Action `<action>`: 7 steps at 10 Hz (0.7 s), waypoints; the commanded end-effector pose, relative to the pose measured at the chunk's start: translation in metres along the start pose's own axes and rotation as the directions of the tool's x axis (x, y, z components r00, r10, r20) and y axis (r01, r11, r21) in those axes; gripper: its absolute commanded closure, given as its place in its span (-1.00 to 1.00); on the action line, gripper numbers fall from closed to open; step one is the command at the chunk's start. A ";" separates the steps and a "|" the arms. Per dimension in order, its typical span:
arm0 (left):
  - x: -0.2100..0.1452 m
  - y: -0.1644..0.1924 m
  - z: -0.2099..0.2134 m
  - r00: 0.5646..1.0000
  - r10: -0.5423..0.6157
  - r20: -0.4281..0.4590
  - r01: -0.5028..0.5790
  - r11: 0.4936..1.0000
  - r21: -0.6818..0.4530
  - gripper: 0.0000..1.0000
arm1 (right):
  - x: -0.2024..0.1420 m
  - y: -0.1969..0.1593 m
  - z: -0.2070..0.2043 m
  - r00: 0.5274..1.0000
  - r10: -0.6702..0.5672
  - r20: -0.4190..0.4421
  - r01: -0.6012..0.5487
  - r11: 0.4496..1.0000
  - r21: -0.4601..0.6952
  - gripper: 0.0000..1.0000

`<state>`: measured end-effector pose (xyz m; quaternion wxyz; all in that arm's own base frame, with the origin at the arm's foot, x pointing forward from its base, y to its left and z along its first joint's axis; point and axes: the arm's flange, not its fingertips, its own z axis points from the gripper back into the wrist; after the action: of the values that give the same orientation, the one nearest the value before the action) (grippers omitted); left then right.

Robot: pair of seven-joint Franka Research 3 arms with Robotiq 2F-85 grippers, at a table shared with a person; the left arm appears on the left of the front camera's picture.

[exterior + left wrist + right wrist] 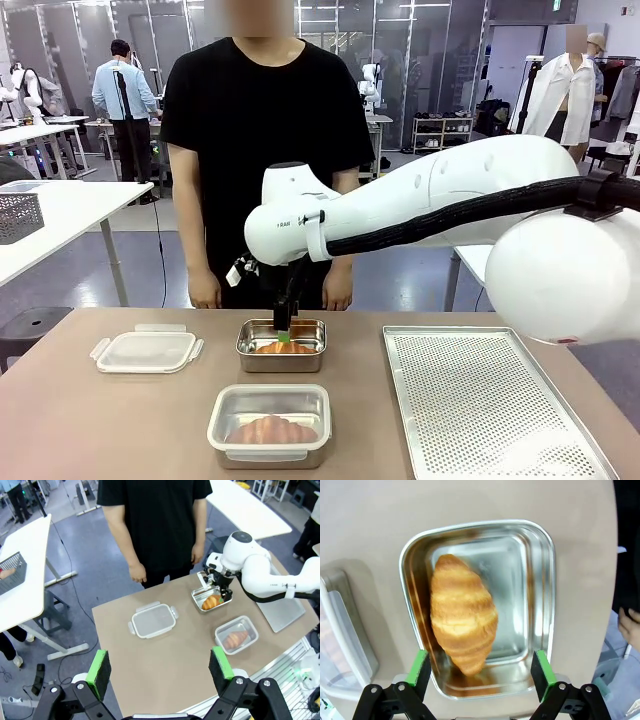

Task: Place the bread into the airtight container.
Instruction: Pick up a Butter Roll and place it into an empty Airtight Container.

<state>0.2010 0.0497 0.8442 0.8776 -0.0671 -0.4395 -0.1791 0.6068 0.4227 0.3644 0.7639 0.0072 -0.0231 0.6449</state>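
Nearest the robot's edge of the table (120,430), a lidded container (269,424) is being seen with a croissant (270,431) sealed under its clear lid. To its right a perforated metal tray (480,400) is lying flat, and to the far left a separate clear lid (147,351) is resting on the tabletop, well apart from both containers.

The left gripper (161,669) is being held high above the near side of the table, its green pads spread wide with nothing between them.

Just beyond the lidded container, an open steel container (281,344) is standing, and the bread (463,639) is lying inside it, set diagonally along one side of the pan. The right gripper (481,669) is being held directly above this container, jaws spread to their full width and released, the bread framed between the fingers (418,666) but apparently not being touched; contact cannot be judged with certainty from the front, where the fingertips are dipping to rim level.

At the far edge a person (265,120) in a black shirt is standing, hands hanging at the sides.
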 end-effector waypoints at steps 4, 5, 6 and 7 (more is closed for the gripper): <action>0.000 0.000 0.001 1.000 -0.003 0.001 0.003 1.000 -0.003 -1.00 | -0.121 -0.003 0.126 0.960 -0.259 0.106 0.261 0.965 -0.004 -1.00; 0.000 0.000 0.001 1.000 -0.003 0.001 0.003 1.000 -0.003 -1.00 | -0.152 0.004 0.161 0.931 -0.331 0.154 0.336 0.942 -0.008 -1.00; 0.000 0.000 0.001 1.000 -0.003 0.001 0.003 1.000 -0.003 -1.00 | -0.188 0.019 0.203 0.871 -0.442 0.213 0.459 0.888 -0.037 -1.00; 0.000 0.000 0.001 1.000 -0.003 0.001 0.003 1.000 -0.003 -1.00 | -0.219 0.034 0.235 0.820 -0.513 0.255 0.541 0.840 -0.050 -1.00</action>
<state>0.2008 0.0500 0.8443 0.8776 -0.0671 -0.4397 -0.1789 0.5735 0.2268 0.5851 0.8806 0.0511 -0.1219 0.4551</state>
